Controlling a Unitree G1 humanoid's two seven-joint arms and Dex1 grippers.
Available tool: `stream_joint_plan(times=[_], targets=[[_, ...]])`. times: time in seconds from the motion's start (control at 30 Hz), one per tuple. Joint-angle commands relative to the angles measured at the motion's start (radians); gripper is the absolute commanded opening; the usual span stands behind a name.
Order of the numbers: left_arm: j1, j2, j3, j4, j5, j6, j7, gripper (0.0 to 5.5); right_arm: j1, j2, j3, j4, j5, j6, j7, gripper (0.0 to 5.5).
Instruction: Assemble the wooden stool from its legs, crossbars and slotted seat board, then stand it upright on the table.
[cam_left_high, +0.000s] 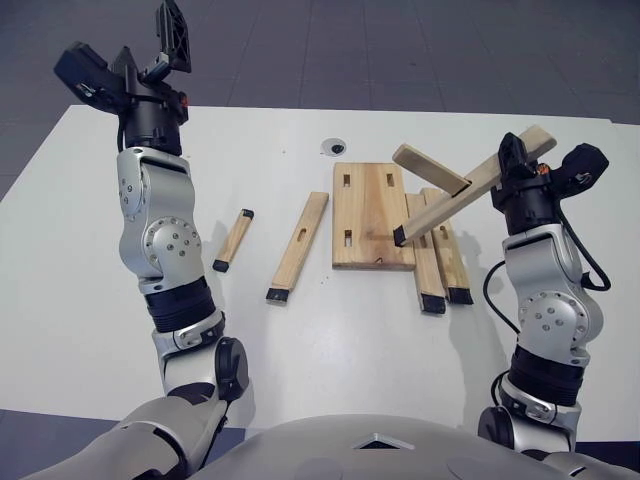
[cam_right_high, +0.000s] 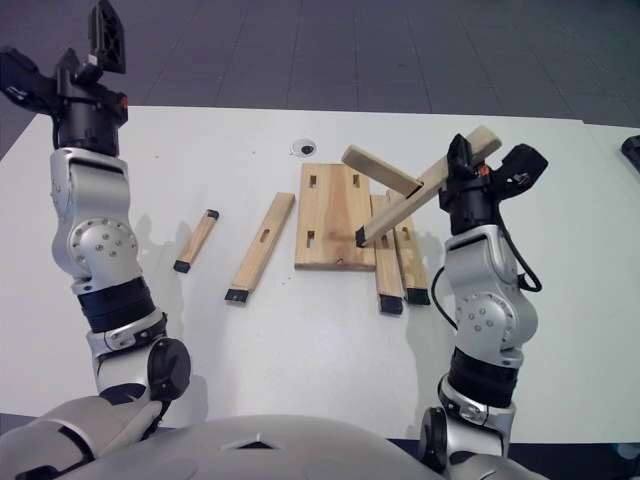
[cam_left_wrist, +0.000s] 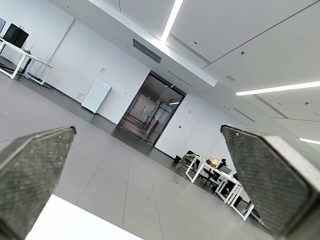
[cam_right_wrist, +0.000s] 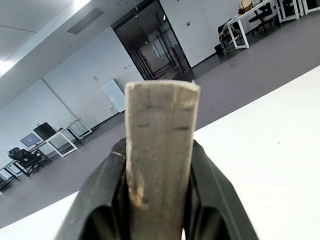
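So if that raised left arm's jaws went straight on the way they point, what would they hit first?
Probably nothing nearby: the open left jaws point up and away beyond the white table, toward grey floor and a distant dark doorway.

A white table (cam_left_high: 330, 350) spreads in front of me, with a small round cable hole (cam_left_high: 333, 146) at its far middle. Beyond it lies grey floor (cam_left_high: 400, 50). Farther off I see a dark doorway (cam_left_wrist: 150, 112), desks with chairs (cam_left_wrist: 210, 172) and ceiling light strips (cam_left_wrist: 172, 17).
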Motion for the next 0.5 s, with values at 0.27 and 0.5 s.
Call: stream_joint_plan(times=[0.27,0.5], targets=[[-0.022,-0.001,-0.009,-0.074,-0.002,-0.006,0.062,5.4,0.207,-0.089,0.22,0.027,-0.335,-0.087,0.197,1.01],[-0.007,-0.006,-0.009,-0.104,-0.004,-0.011,0.08,5.4,0.321,-0.134,0.263,0.172,-0.418,-0.109,0.309,1.02]])
